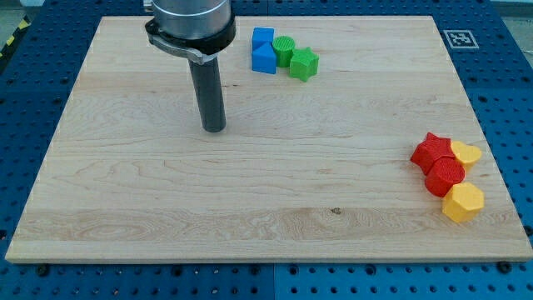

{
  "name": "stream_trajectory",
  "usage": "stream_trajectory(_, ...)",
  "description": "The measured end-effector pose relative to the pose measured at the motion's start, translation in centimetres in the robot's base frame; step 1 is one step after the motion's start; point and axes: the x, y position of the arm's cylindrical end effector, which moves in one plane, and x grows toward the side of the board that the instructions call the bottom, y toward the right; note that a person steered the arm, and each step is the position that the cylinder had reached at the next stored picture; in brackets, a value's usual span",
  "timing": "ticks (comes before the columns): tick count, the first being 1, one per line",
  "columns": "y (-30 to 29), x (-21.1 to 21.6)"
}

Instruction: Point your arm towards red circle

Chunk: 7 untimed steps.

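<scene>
The red circle block (pixel 445 176) lies near the view's right edge, low on the wooden board (pixel 250 200). It touches a red star block (pixel 430 152) above it, a yellow heart-like block (pixel 466 154) to its upper right and a yellow hexagon block (pixel 463 202) below it. My tip (pixel 214 129) rests on the board in the upper left middle, far to the left of the red circle and apart from every block.
A cluster sits near the view's top centre: two blue blocks (pixel 264 50), a green round block (pixel 285 51) and a green star block (pixel 304 63). A fiducial marker (pixel 459 38) is printed at the board's top right corner. Blue pegboard surrounds the board.
</scene>
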Motion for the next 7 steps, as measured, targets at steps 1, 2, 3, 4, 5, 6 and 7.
stream_trajectory(1, 0.0, 0.0)
stream_trajectory(2, 0.0, 0.0)
stream_trajectory(3, 0.7, 1.7)
stream_trajectory(4, 6.0, 6.1)
stream_trajectory(5, 12.9, 9.1)
stream_trajectory(6, 20.0, 11.5)
stream_trajectory(7, 22.8, 12.4)
